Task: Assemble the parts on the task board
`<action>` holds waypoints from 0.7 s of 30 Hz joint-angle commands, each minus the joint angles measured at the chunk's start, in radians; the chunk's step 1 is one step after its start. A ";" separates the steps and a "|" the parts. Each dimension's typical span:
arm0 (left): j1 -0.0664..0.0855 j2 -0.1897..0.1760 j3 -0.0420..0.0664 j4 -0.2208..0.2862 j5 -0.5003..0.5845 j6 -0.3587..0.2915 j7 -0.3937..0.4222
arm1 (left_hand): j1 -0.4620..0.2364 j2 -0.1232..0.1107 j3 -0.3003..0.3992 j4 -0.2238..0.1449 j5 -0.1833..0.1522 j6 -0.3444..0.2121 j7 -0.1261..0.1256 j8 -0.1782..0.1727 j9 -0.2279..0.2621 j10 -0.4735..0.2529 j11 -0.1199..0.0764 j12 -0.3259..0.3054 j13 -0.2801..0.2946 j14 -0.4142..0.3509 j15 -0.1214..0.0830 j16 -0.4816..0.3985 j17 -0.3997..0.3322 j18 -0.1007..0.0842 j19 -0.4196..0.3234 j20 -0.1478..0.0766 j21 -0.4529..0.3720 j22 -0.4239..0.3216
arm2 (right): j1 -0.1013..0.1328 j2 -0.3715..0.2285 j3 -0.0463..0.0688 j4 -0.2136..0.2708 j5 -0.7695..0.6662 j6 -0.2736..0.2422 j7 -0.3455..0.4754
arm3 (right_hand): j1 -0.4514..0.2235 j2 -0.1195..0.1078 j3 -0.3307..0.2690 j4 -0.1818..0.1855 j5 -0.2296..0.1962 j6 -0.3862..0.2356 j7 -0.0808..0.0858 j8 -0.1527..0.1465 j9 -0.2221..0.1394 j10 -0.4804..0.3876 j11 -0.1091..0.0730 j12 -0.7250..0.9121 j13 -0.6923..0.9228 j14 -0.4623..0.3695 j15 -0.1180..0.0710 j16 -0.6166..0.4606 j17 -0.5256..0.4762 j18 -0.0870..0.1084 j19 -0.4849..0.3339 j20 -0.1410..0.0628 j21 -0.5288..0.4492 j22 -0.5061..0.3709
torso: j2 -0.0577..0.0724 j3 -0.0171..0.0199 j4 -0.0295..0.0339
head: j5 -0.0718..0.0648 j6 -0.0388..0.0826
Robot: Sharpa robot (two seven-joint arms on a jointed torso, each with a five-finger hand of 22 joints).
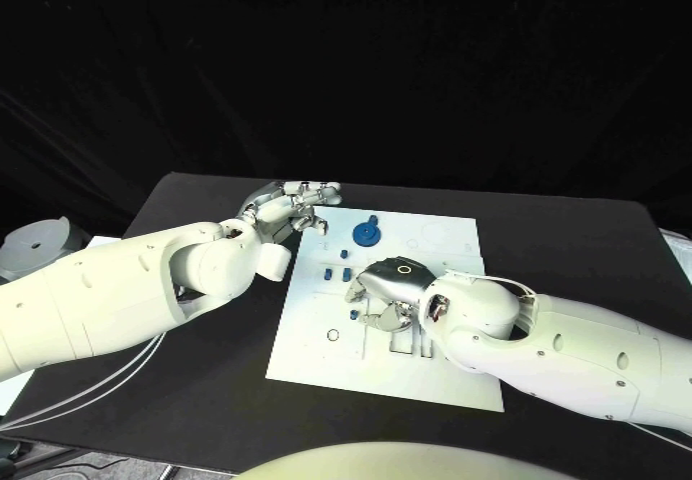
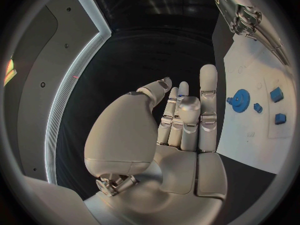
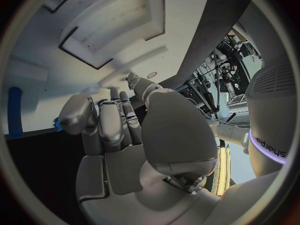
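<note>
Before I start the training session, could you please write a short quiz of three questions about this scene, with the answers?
1. True or false: the blue gear lies on the task board.
2. Which hand is above the middle of the board? A) left hand B) right hand C) both hands
3. Fill in the word: the left hand is at the board's far left ______.

Key
1. True. The gear lies on the far part of the white board.
2. B. The right hand is over the board's middle, beside small blue parts.
3. Corner. It is over the black table there, and the left wrist view shows nothing in its fingers.
</note>
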 commanded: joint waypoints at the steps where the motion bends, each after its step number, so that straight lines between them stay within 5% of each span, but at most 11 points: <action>1: 0.000 0.000 0.001 0.002 -0.002 0.024 -0.002 | -0.007 -0.001 -0.007 -0.002 0.004 -0.008 -0.001 0.000 -0.001 -0.008 0.001 0.006 -0.002 -0.008 0.001 -0.007 -0.002 0.019 -0.003 0.002 -0.006 -0.002 | -0.001 -0.022 0.003 0.022 0.016 -0.076 0.002 | 0.012 0.012 -0.008 -0.002 0.005 0.001 -0.001 0.002 0.003 0.015 -0.007 0.015 0.001 0.024 0.006 -0.003 -0.002 0.014 -0.002 0.000 0.000 0.006 | 0.000 0.0002 -0.0005 | -0.002 0.002; 8: 0.000 -0.005 0.001 0.003 -0.002 0.025 -0.004 | -0.007 -0.001 -0.007 -0.002 0.004 -0.008 -0.001 0.000 -0.001 -0.008 0.001 0.006 -0.002 -0.008 0.001 -0.007 -0.002 0.019 -0.003 0.002 -0.006 -0.002 | 0.013 -0.113 0.020 0.090 0.058 -0.091 -0.007 | 0.017 0.019 -0.016 0.000 0.005 0.024 -0.006 0.007 0.006 0.046 -0.013 0.040 0.001 0.022 0.001 -0.008 -0.011 0.013 0.004 -0.002 0.000 0.006 | 0.000 -0.0008 -0.0010 | -0.010 0.008; 12: 0.000 -0.007 0.001 0.004 -0.002 0.026 -0.004 | -0.007 -0.001 -0.007 -0.002 0.004 -0.008 -0.001 0.000 -0.001 -0.008 0.001 0.006 -0.002 -0.008 0.001 -0.007 -0.002 0.019 -0.003 0.002 -0.006 -0.002 | 0.048 -0.181 0.030 0.121 0.090 -0.068 -0.042 | 0.007 0.001 -0.039 0.005 0.003 0.018 -0.013 0.001 0.003 0.040 -0.017 0.041 -0.002 0.022 -0.001 -0.009 -0.014 0.014 0.004 -0.004 -0.004 0.002 | -0.001 -0.0013 -0.0035 | -0.016 0.012; 16: 0.000 -0.006 0.001 0.006 -0.002 0.028 -0.005 | -0.007 -0.001 -0.007 -0.002 0.004 -0.008 -0.001 0.000 -0.001 -0.008 0.001 0.006 -0.002 -0.008 0.001 -0.007 -0.002 0.019 -0.003 0.002 -0.006 -0.002 | 0.081 -0.232 0.034 0.123 0.082 -0.019 -0.084 | 0.004 -0.025 -0.139 0.031 0.005 -0.017 -0.033 -0.002 0.000 -0.025 -0.028 0.018 -0.004 0.026 -0.023 -0.004 -0.009 0.017 0.001 -0.019 -0.016 -0.013 | -0.003 -0.0040 -0.0036 | -0.026 0.017; 17: 0.000 -0.006 0.001 0.006 -0.002 0.029 -0.005 | -0.007 -0.001 -0.007 -0.002 0.004 -0.008 -0.001 0.000 -0.001 -0.008 0.001 0.006 -0.002 -0.008 0.001 -0.007 -0.002 0.019 -0.003 0.002 -0.006 -0.002 | 0.086 -0.241 0.034 0.119 0.076 -0.007 -0.092 | 0.029 -0.011 -0.199 0.053 0.000 -0.023 -0.044 0.002 0.002 -0.042 -0.038 0.017 0.000 0.028 -0.037 -0.005 -0.009 0.018 0.002 -0.040 -0.021 -0.019 | -0.003 -0.0043 -0.0037 | -0.027 0.018; 21: 0.000 -0.006 0.001 0.008 -0.002 0.031 -0.005 | -0.007 -0.001 -0.008 -0.002 0.004 -0.009 -0.001 0.000 -0.001 -0.009 0.001 0.006 -0.002 -0.008 0.002 -0.007 -0.003 0.019 -0.003 0.002 -0.007 -0.002 | 0.097 -0.262 0.035 0.102 0.050 0.026 -0.111 | 0.077 -0.014 -0.272 0.107 0.005 -0.032 -0.055 0.000 0.002 -0.059 -0.042 0.024 -0.001 0.031 -0.048 -0.007 -0.013 0.016 0.007 -0.046 -0.029 -0.025 | -0.003 -0.0037 -0.0038 | -0.027 0.020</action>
